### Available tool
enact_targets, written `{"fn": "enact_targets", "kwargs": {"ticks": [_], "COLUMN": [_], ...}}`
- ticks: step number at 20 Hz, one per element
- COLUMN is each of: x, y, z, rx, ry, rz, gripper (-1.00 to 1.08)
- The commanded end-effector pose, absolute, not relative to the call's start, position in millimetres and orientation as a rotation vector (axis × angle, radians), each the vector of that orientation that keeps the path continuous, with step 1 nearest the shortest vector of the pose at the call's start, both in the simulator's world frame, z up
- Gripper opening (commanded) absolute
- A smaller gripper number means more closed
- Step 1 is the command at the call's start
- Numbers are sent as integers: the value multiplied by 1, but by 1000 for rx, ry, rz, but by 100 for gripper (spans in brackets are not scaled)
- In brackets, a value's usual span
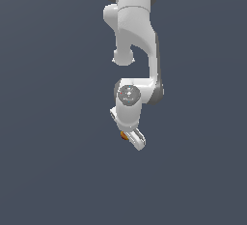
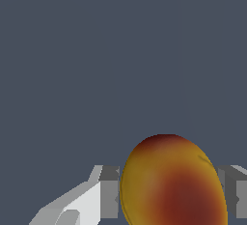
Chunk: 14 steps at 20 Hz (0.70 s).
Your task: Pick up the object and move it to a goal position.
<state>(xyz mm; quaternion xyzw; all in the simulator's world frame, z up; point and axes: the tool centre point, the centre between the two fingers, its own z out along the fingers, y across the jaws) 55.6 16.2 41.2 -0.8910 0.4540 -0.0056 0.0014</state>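
Note:
The object is a small round ball [image 1: 124,135] mottled orange, yellow and red. In the exterior view it shows only as an orange speck at the tip of my white gripper [image 1: 131,138], mostly hidden by the hand. In the wrist view the ball [image 2: 173,183] fills the space between my two fingertips [image 2: 108,192], which press against it on both sides. My gripper [image 2: 171,195] is shut on the ball. The arm hangs down from the top of the exterior view.
A plain dark grey-blue surface [image 1: 48,171] fills the background in both views. No goal marker or other object shows.

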Motion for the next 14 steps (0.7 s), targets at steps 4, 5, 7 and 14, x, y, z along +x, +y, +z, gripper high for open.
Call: {"fn": "enact_targets", "kwargs": {"ticks": [4, 5, 7, 14], "x": [51, 51, 51, 50], "y": [20, 18, 11, -36], "z": [37, 39, 45, 88], "rx": [-2805, -2805, -2805, -2804], "ry": [1414, 1414, 1414, 1415], "rz": [0, 0, 0, 1], "gripper": [-100, -100, -100, -100]}}
